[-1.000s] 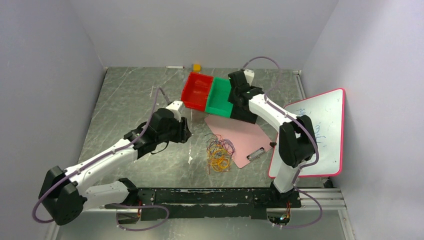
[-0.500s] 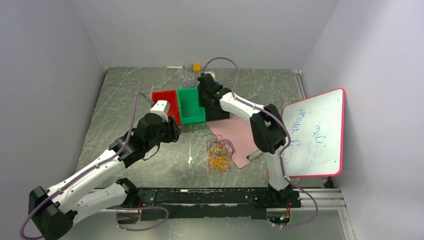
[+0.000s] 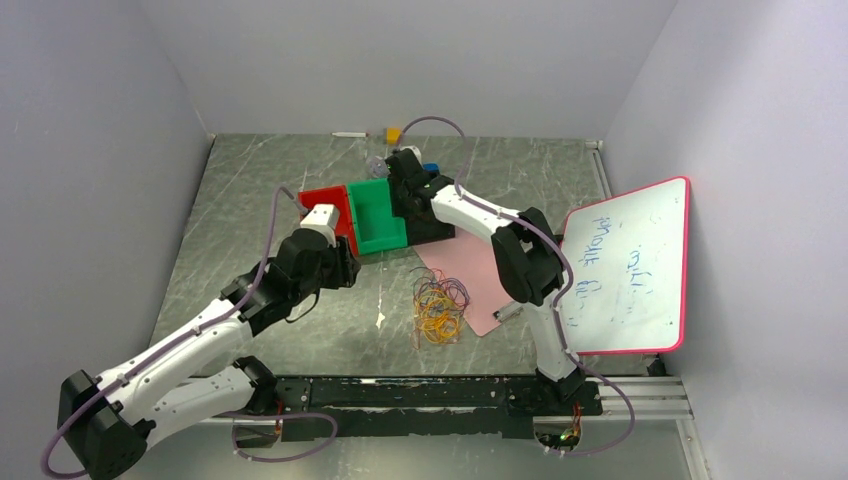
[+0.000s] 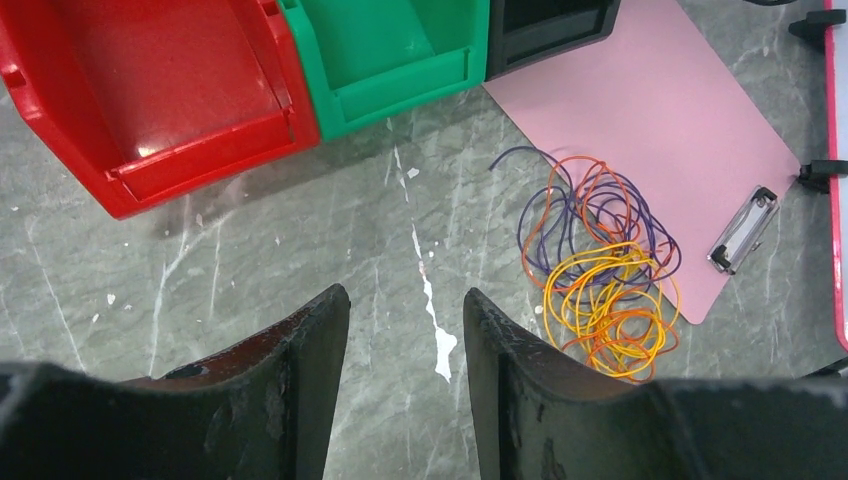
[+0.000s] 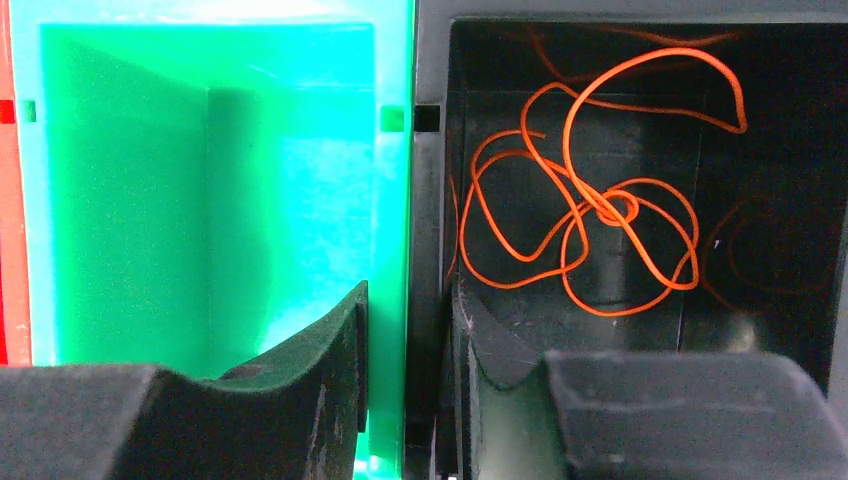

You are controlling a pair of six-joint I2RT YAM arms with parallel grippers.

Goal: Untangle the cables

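Orange-yellow-purple cables [image 3: 438,310], long axis near-far, right fingers [image 5: 310,400] pinching bins [image 5: 410,200]

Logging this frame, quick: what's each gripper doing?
Left gripper: open, empty.
Right gripper: closed on the adjoining green and black bin walls.

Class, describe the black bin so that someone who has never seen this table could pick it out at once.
On the grey table, look toward the far side for a row of three open bins set wall to wall. The black bin is the end one, beside the green bin and farthest from the red bin. Alone among them it holds an orange cable.
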